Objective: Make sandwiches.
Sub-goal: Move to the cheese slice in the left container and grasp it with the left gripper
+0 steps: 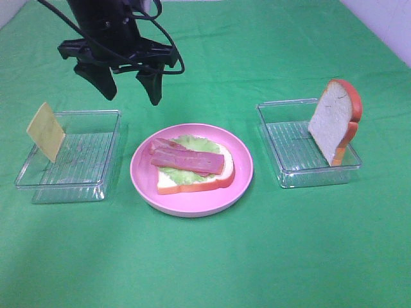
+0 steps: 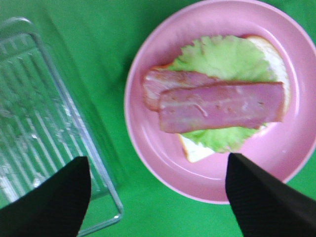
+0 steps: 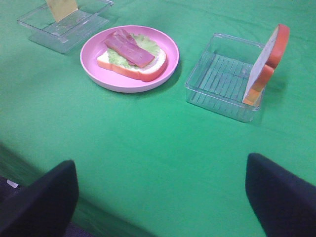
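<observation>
On the pink plate (image 1: 192,204) lies an open sandwich: a white bread slice (image 1: 169,185) with orange-brown crust, pale green lettuce (image 1: 192,142) and two reddish bacon strips (image 1: 190,160) on top. My left gripper (image 1: 128,86) hangs open and empty above the cloth, behind and left of the plate. In the left wrist view its open gripper (image 2: 158,160) frames the plate's rim. A yellow cheese square (image 1: 46,131) leans in the left tray (image 1: 83,160). A second bread slice (image 1: 334,122) leans in the right tray (image 1: 289,147). My right gripper (image 3: 159,165) is open and empty near the table's front edge.
Green cloth (image 1: 205,263) covers the whole table. The two clear plastic trays flank the plate. The left arm's black cables (image 1: 170,48) hang above the back left of the cloth. The table's front edge (image 3: 49,163) shows in the right wrist view.
</observation>
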`<control>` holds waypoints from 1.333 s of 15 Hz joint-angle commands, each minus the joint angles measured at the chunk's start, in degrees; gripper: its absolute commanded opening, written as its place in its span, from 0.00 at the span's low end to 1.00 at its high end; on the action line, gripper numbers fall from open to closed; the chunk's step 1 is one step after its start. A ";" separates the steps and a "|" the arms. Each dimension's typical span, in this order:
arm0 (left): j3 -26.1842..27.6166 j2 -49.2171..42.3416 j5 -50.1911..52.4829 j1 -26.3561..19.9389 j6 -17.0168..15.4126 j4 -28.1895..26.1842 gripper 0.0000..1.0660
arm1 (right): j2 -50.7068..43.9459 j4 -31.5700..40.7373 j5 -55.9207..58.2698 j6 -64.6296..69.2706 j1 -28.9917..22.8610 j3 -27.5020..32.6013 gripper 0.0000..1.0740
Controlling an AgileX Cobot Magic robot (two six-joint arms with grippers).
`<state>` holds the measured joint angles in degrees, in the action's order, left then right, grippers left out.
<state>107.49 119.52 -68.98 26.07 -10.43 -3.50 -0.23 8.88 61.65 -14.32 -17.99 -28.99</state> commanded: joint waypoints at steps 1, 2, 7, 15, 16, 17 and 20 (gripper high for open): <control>0.86 -0.92 -4.07 0.06 -0.34 6.65 0.68 | -1.32 -0.11 -0.34 -0.46 0.17 0.11 0.79; 0.86 -1.38 -4.07 -0.06 -0.34 8.59 0.68 | -1.32 -0.11 -0.34 -0.46 0.17 0.11 0.79; 0.57 -4.41 -4.07 -7.33 -0.74 6.82 0.68 | -1.26 -0.11 -0.34 -0.46 0.17 0.11 0.79; 0.17 -4.76 -4.01 -20.80 -0.74 5.27 0.68 | -1.26 -0.11 -0.34 -0.46 0.17 0.11 0.79; -0.34 -4.76 -4.01 -22.06 -0.74 4.70 0.68 | -1.26 -0.11 -0.34 -0.46 0.17 0.11 0.79; -1.60 -4.76 -3.95 -23.15 -0.74 4.18 0.68 | -1.26 -0.11 -0.34 -0.46 0.17 0.11 0.79; -7.28 -4.70 -1.55 -23.78 -1.26 4.13 0.68 | -1.26 -0.11 -0.34 -0.46 0.17 0.11 0.79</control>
<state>100.61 115.11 -69.56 2.06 -11.23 0.86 -0.23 8.88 61.65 -14.32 -17.99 -28.99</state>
